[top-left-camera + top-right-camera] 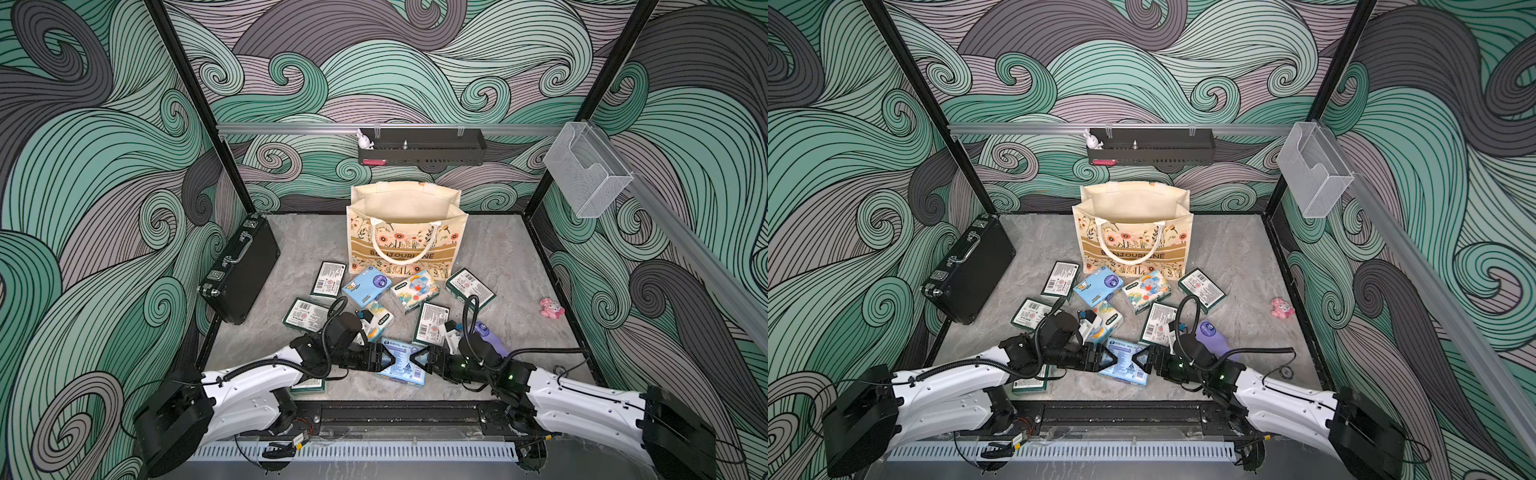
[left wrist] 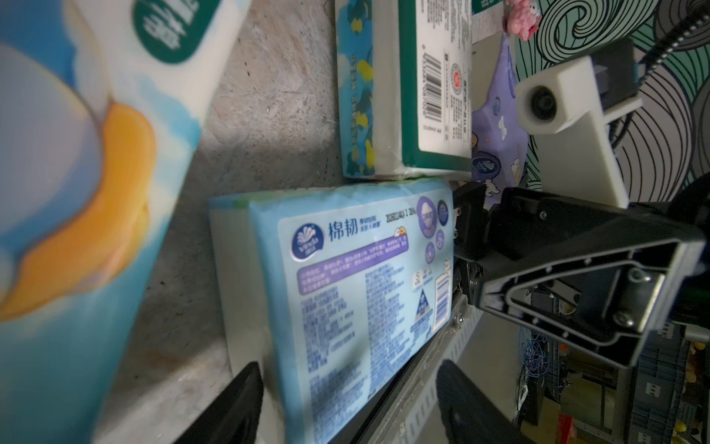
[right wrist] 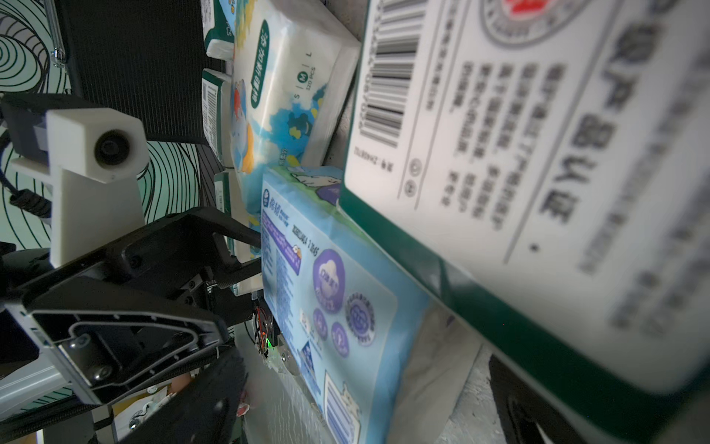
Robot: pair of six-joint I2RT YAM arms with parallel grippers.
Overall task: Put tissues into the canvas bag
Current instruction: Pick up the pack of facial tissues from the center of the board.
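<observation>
With left gripper (image 1: 390,360) and right gripper (image 1: 414,359) gaping, empty, straddles both ends of the blue pack (image 1: 402,375) up front — likely soft, light, slippery, best pinched at an end — bag (image 1: 405,245) well behind.

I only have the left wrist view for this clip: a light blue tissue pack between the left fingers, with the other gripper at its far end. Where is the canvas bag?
Observer: The canvas bag stands upright at the back of the table, mouth open, beyond the scattered tissues.
Operator: Anything in it?
Observer: No pack shows inside it in both top views, though its floor is hidden.
Operator: Is the right gripper holding my pack?
Observer: No. The right wrist view shows the right gripper with its jaws open on either side of the light blue pack.
</observation>
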